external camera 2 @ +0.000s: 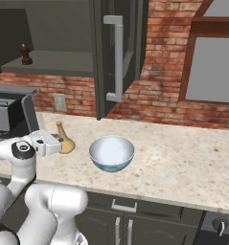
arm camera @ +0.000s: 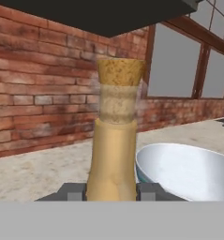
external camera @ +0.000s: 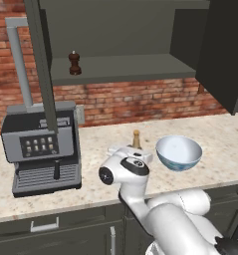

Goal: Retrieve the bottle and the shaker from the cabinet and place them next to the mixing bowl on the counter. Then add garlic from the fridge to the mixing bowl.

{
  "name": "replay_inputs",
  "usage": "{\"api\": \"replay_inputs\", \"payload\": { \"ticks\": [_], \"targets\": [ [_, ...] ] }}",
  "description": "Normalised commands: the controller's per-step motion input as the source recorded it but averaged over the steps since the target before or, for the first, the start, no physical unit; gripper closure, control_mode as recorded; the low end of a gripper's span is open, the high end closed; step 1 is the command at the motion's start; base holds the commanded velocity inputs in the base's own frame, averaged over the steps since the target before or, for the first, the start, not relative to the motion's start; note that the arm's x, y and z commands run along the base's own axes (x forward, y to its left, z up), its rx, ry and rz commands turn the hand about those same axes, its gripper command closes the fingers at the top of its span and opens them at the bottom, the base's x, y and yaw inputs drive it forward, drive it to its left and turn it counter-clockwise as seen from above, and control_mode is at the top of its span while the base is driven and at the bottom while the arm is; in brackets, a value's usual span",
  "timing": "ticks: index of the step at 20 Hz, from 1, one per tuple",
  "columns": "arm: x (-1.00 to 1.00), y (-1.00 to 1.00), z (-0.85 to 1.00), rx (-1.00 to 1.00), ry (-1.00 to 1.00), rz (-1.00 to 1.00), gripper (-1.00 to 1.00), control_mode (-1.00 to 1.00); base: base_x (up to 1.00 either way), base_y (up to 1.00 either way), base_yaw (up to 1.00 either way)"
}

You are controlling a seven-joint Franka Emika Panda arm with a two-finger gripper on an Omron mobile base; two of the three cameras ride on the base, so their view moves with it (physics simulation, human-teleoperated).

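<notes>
Gripper [arm camera: 111, 191] clamps the bottle [arm camera: 114, 140], standing on the counter [external camera 2: 183, 162] at the bowl's [external camera 2: 111, 152] nine o'clock. Next, I judge: release, fetch the shaker [external camera: 74, 63].

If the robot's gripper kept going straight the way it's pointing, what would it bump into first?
The gripper is already shut on the bottle. Beyond it, probably the brick wall, though depth is hard to judge; the mixing bowl sits just beside that line.
</notes>
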Motion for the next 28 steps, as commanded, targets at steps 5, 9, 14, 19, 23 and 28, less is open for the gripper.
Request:
{"api": "replay_inputs", "payload": {
  "ticks": [5,9,14,19,23,28],
  "targets": [
    [0.28,-0.22,-0.11,0.00,-0.09,0.00,1.00,-1.00,0.00,0.00,0.00],
    [0.21,-0.26,-0.02,0.00,0.03,0.00,1.00,-1.00,0.00,0.00,0.00],
    [0.06,-0.15,-0.10,0.00,0.01,0.00,1.00,-1.00,0.00,0.00,0.00],
    [0.01,-0.06,-0.33,0.00,-0.02,0.00,1.00,-1.00,0.00,0.00,0.00],
    [0.04,0.00,-0.17,0.00,0.00,0.00,1.00,-1.00,0.00,0.00,0.00],
    [0.01,0.00,-0.03,0.00,0.00,0.00,1.00,-1.00,0.00,0.00,0.00]
  ]
}}
